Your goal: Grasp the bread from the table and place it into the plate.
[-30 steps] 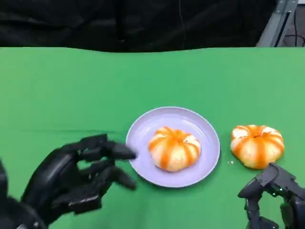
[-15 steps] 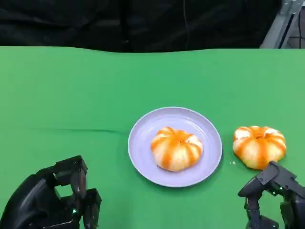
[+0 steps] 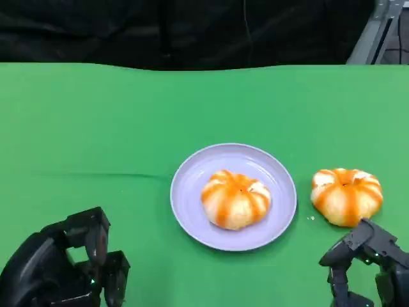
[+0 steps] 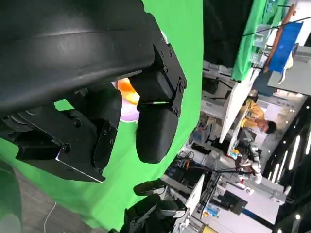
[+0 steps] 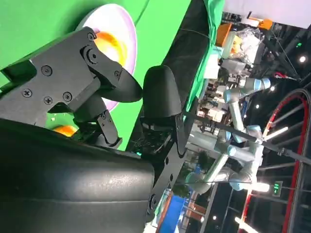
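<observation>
A round orange-striped bread (image 3: 235, 199) lies in the middle of the lavender plate (image 3: 192, 176) at the table's centre. A second, similar bread (image 3: 346, 196) sits on the green cloth just right of the plate. My left hand (image 3: 64, 272) is low at the near left, well clear of the plate, its fingers curled in and holding nothing. My right hand (image 3: 367, 268) hangs just in front of the second bread, apart from it, fingers curled in and holding nothing. The right wrist view shows the plate (image 5: 127, 29) and its bread (image 5: 114, 46) beyond my right hand (image 5: 121, 97).
The green cloth (image 3: 96, 128) covers the whole table, with a dark backdrop behind its far edge. A metal frame leg (image 3: 377, 25) stands at the far right corner. In the left wrist view a person in yellow (image 4: 255, 119) sits far off beyond the table.
My left hand has drawn back from the plate's left rim toward the near left and curled its fingers in. The right hand and both breads have stayed put.
</observation>
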`<control>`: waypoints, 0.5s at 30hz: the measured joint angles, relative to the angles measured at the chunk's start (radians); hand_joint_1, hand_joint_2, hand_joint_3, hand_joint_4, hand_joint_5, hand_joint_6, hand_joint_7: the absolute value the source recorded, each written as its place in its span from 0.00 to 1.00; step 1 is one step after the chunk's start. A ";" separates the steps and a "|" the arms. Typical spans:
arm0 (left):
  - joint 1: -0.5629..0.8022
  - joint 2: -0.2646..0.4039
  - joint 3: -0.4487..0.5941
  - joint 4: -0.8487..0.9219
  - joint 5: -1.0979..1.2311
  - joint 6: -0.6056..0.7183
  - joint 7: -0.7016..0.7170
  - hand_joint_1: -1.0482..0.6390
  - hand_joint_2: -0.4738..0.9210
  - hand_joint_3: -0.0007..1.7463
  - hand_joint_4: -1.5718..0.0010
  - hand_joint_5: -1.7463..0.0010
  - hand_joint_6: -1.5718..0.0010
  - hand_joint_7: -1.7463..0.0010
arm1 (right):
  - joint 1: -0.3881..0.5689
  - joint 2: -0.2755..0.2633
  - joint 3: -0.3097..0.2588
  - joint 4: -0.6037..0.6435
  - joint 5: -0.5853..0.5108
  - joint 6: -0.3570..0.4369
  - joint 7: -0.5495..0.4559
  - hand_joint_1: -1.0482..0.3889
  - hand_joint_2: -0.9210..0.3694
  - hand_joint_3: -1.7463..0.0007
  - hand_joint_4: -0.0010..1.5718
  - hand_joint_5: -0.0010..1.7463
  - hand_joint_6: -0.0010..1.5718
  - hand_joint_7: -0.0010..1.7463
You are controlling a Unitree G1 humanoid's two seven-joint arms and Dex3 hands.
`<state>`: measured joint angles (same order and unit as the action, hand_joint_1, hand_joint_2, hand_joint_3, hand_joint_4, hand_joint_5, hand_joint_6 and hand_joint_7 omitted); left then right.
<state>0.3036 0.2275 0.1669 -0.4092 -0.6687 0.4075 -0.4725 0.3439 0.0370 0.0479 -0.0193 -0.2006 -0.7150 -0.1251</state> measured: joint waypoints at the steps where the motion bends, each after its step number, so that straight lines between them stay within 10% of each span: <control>1: 0.000 0.000 0.000 0.000 0.000 0.001 0.002 0.71 0.75 1.00 0.28 0.00 0.42 0.00 | 0.000 0.000 0.000 0.000 0.000 0.000 0.000 0.65 0.31 0.33 0.53 1.00 0.48 0.87; 15: -0.001 0.000 0.000 0.000 0.000 0.005 0.004 0.71 0.75 1.00 0.28 0.00 0.42 0.00 | -0.001 0.000 0.000 0.000 0.000 0.000 0.000 0.65 0.31 0.32 0.53 1.00 0.48 0.87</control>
<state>0.3030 0.2274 0.1669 -0.4092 -0.6683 0.4122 -0.4680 0.3431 0.0370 0.0479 -0.0192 -0.2005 -0.7150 -0.1250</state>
